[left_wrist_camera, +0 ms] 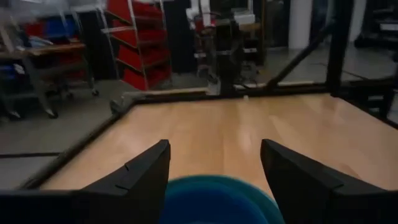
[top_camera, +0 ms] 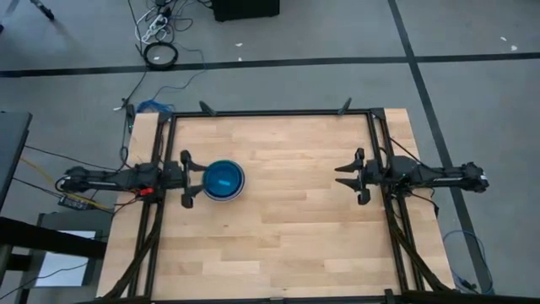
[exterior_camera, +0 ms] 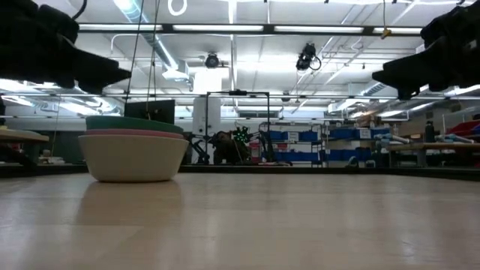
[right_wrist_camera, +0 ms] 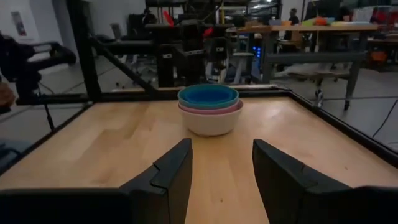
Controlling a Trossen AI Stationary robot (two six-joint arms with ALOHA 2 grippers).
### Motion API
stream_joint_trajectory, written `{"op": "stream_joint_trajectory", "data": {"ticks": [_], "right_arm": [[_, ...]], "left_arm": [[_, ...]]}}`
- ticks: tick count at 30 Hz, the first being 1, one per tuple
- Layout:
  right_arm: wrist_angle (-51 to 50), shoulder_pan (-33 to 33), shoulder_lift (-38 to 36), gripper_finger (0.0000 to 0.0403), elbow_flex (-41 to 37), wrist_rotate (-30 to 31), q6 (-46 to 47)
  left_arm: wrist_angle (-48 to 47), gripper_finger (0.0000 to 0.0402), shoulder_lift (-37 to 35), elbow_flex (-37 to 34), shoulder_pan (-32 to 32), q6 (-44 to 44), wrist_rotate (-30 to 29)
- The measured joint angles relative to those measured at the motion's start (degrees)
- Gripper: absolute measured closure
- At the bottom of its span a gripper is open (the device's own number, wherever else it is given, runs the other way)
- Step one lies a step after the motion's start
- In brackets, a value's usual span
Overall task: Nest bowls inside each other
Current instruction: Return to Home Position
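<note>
The bowls [top_camera: 224,181] stand nested in one stack on the wooden table [top_camera: 287,245], left of its middle. The grey-white bowl [exterior_camera: 133,159] is outermost and rests with its base on the table. A pink rim [right_wrist_camera: 209,107] and a teal green rim [exterior_camera: 135,123] show above it, and the inside looks bright blue from above. My left gripper [top_camera: 192,180] hangs open above the table just left of the stack, whose top [left_wrist_camera: 214,199] shows low between its fingers. My right gripper [right_wrist_camera: 221,146] hangs open at the table's right side, far from the stack.
A black frame [top_camera: 270,112] runs along the table's far edge and both sides. The table's middle and near part lie bare between the two arms. Cables [top_camera: 160,52] lie on the floor beyond the far edge.
</note>
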Motion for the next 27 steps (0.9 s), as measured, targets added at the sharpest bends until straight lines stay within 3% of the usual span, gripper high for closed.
{"op": "stream_joint_trajectory", "data": {"ticks": [13, 19, 27], "right_arm": [[-0.2, 0.0, 1.3, 0.0247, 0.0, -0.7, -1.1], [-0.2, -0.1, 1.3, 0.0247, 0.0, -0.7, -3.7], [-0.2, -0.1, 1.4, 0.0247, 0.0, -0.7, -4.0]], "left_arm": [[-0.1, 0.0142, 1.4, 0.0, -0.1, 0.6, 0.9], [-1.2, 0.0142, 1.4, 0.0, -0.1, 0.3, 8.5], [-1.3, 0.0142, 1.4, 0.0, -0.1, 0.9, 8.6]]}}
